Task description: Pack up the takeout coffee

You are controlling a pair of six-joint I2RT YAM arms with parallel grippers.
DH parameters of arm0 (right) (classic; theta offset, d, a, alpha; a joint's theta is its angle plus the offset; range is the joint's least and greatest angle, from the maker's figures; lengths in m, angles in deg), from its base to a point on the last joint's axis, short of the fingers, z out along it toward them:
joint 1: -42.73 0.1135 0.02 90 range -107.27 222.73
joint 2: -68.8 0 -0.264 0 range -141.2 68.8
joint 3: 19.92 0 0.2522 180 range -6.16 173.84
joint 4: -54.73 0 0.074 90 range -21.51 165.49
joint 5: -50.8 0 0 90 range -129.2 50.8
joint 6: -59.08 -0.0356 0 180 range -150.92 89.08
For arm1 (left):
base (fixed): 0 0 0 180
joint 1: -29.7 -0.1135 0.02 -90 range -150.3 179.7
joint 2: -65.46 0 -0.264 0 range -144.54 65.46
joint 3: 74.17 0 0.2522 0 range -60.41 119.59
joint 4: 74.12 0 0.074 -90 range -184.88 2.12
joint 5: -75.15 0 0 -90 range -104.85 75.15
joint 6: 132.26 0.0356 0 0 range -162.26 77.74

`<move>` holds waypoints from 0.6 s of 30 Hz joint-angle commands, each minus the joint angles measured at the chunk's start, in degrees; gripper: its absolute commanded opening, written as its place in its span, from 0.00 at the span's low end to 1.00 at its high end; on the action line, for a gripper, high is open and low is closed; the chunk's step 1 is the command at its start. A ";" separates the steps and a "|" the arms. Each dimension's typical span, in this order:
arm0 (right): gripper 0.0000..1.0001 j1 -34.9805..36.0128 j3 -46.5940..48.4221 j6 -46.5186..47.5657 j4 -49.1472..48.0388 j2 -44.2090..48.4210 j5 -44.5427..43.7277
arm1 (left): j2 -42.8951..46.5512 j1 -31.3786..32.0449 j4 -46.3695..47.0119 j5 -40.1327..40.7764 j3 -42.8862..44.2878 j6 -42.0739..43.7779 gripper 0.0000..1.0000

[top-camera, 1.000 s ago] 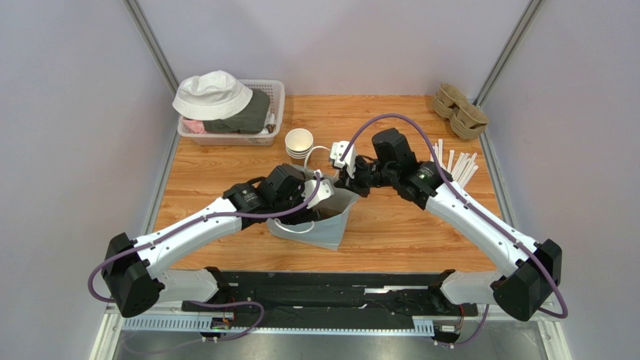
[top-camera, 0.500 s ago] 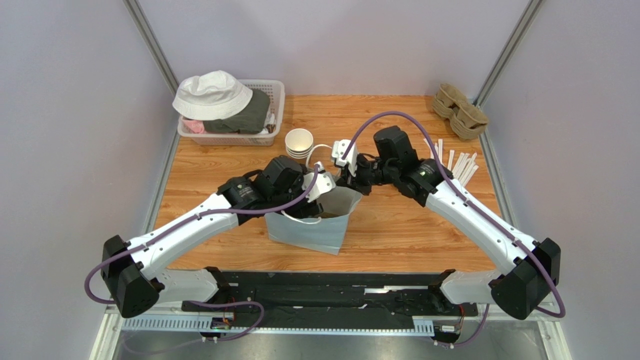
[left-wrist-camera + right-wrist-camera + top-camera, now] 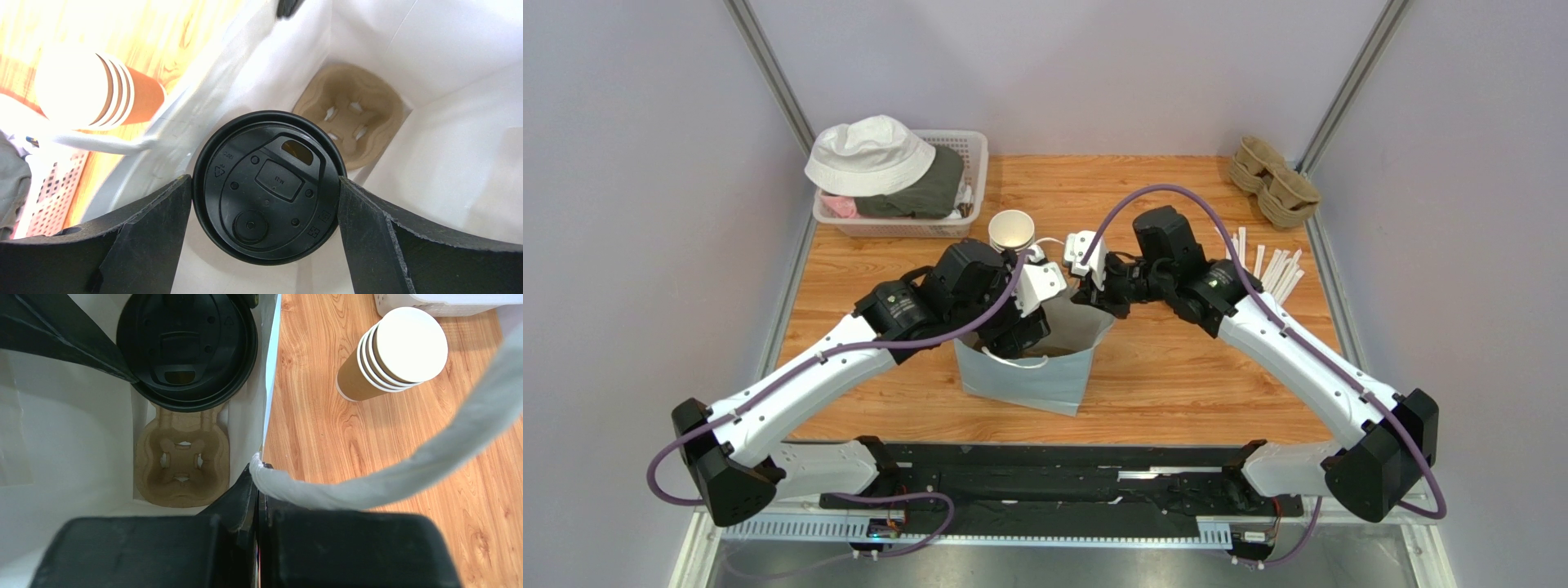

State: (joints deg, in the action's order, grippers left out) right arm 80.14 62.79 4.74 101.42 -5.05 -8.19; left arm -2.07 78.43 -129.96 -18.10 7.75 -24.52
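1. Top external view. Locate the paper bag (image 3: 1026,382) standing open at the near centre of the table (image 3: 1173,368). The left gripper (image 3: 1022,328) sits at the left side of the bag's mouth. The right gripper (image 3: 1091,298) sits at the bag's far right rim. A stack of empty cups (image 3: 1011,229) stands just beyond the bag. The bag's contents are hidden in this view.
2. Left wrist view. Observe the takeout coffee (image 3: 267,187) inside the bag, lid uppermost. The left gripper's jaws stand wide, with one of the fingers (image 3: 147,239) at each side of the lid, right at its rim. You cannot tell whether they clamp the cup or merely flank it. A cardboard carrier (image 3: 362,116) lies on the bag's floor.
3. Right wrist view. Confirm that the right gripper is fully closed and pinches the bag's rim where the handle (image 3: 344,493) joins it. This holds the mouth open. The lid overlaps one end of the carrier.
4. Progress. The cup is within the bag's walls, so insertion appears largely done. What seems to remain:
   - Seat the cup, if it is not seated.
   - Lift the left fingers clear.
   - Release the rim.
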 commanded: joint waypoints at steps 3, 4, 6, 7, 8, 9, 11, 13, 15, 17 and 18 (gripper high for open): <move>0.00 -0.41 1.45 2.04 1.52 0.63 -0.59 | 2.14 -0.21 -1.42 -2.56 5.23 -3.23 0.94; 0.00 -0.41 1.45 2.05 1.53 0.72 -0.59 | 1.96 -0.21 -1.94 -2.64 5.31 -3.23 0.94; 0.00 -0.32 1.36 2.13 1.53 0.81 -0.59 | 1.79 -0.21 -2.12 -2.73 4.79 -3.23 0.89; 0.00 -0.41 1.36 2.05 1.44 0.89 -0.51 | 1.87 -0.21 -1.78 -2.73 4.18 -3.32 0.86; 0.00 -0.41 1.19 2.13 1.52 0.98 -0.59 | 1.70 -0.21 -1.68 -2.47 3.83 -3.50 0.81; 0.00 -0.32 1.19 2.13 1.53 1.07 -0.59 | 1.78 -0.21 -1.60 -2.21 3.65 -3.41 0.78; 0.00 -0.41 1.19 2.13 1.52 1.33 -0.68 | 1.96 -0.21 -1.16 -1.42 2.60 -3.24 0.72; 0.00 -0.32 1.19 2.05 1.61 1.51 -0.51 | 2.22 -0.21 -0.81 -1.41 1.11 -2.54 0.67; 0.00 -0.32 1.10 2.57 1.35 2.12 -0.16 | 3.01 -0.21 -0.63 -1.41 0.13 -1.57 0.67; 0.00 -0.23 0.66 2.66 0.13 2.82 -0.59 | 4.93 -0.21 0.42 -2.55 -1.53 -0.69 0.73; 0.00 -0.23 0.40 3.01 -0.40 3.79 -1.20 | 6.08 -0.13 2.08 -3.08 -2.76 -0.60 0.77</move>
State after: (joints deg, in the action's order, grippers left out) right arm 80.14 62.79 6.29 102.47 -4.48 -8.30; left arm -0.50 78.41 -130.73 -19.37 7.47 -26.25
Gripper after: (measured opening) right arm 0.006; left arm 0.722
